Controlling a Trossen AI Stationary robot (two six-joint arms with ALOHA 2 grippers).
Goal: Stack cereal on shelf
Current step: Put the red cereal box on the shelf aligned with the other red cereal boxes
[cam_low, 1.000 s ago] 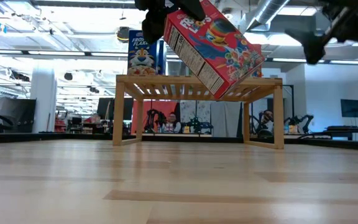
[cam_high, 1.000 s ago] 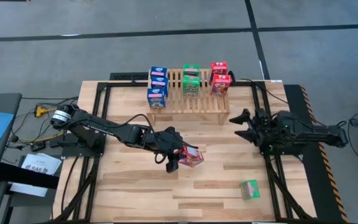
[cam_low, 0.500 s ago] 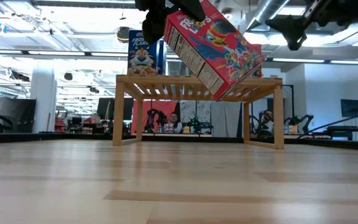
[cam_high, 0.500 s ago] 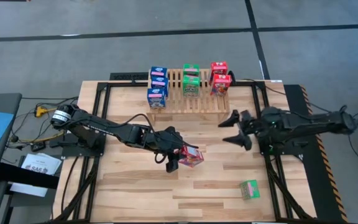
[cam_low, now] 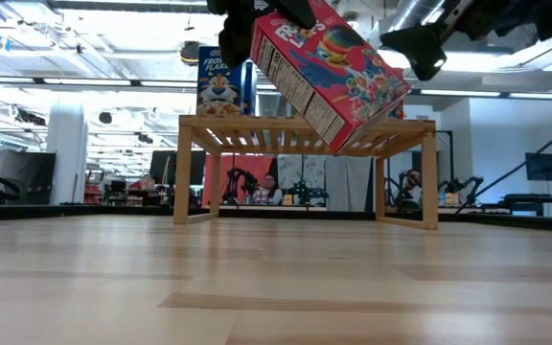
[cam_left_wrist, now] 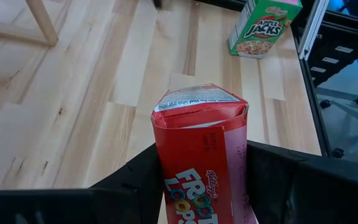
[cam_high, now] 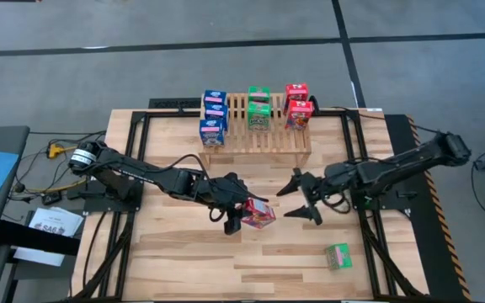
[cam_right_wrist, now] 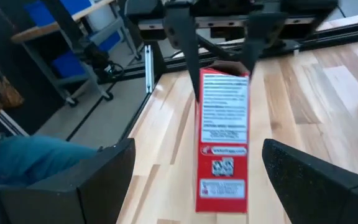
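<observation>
The left gripper (cam_high: pixel 236 212) pinches a red cereal box (cam_high: pixel 258 212) above the table (cam_high: pixel 183 261) centre, in front of the shelf (cam_high: pixel 259 139). In the low view the box (cam_low: pixel 329 72) is tilted, its long axis slanting down toward the right. The right gripper (cam_high: pixel 300 199), jaws spread, is just right of it. A green box (cam_high: pixel 338 256) lies near the front right.

Wood-plank tabletop (cam_high: pixel 183 252) (grey floor (cam_high: pixel 99 50) beyond)
</observation>
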